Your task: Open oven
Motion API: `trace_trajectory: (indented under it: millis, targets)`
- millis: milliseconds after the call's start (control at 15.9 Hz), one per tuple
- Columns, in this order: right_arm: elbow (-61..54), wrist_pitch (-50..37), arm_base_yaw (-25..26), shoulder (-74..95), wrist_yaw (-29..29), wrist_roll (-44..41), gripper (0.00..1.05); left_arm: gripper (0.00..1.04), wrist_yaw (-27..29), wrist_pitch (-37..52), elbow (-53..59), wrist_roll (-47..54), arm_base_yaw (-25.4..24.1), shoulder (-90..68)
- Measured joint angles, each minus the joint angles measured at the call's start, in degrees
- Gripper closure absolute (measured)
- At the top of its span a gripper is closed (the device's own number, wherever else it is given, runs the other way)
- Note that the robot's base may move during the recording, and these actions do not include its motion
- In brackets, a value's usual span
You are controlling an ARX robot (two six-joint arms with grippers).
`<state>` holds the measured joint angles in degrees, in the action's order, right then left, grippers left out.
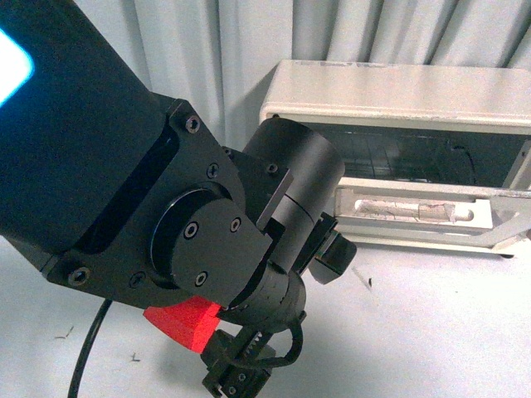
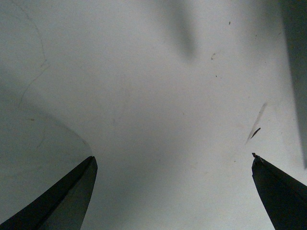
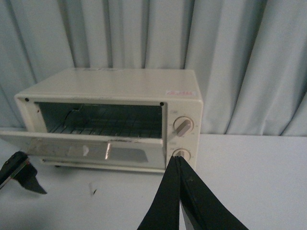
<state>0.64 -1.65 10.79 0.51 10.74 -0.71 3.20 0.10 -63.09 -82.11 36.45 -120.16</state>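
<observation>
Pleated grey curtain [image 3: 240,57], white table [image 3: 254,182]. Oven [image 3: 115,86] door [image 3: 96,152] hangs open, rack [image 3: 105,128] showing. Right gripper [image 3: 98,158] before oven, fingers apart; left gripper [image 2: 172,157] fingers apart over table.

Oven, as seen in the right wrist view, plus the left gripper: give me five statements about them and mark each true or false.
1. The oven has its door shut. False: the door is folded down and open.
2. A wire rack shows inside. True.
3. Two knobs sit one above the other beside the oven's opening. True.
4. The left gripper grips the door. False: it is open above the bare table and holds nothing.
5. A curtain hangs behind the oven. True.
</observation>
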Motion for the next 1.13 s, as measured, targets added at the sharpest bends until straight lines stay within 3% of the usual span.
trace_trajectory:
  millis: [63,188,251,1129]
  targets:
    - [0.0,1.01,-1.64,-0.13,-1.27,0.04,1.03,0.07,0.0,-0.02,0.0,0.0,0.0,0.0]
    - [0.0,1.9,-9.99,-0.26,-9.25,0.13,1.03,0.07,0.0,-0.02,0.0,0.0,0.07,-0.02]
    - [0.0,1.84,-11.19,-0.26,-9.57,0.13,1.03,0.07,-0.02,0.0,0.0,0.0,0.07,-0.02]
    - [0.0,1.88,-10.78,-0.28,-10.71,0.13,1.03,0.07,0.0,-0.02,0.0,0.0,0.07,-0.02]
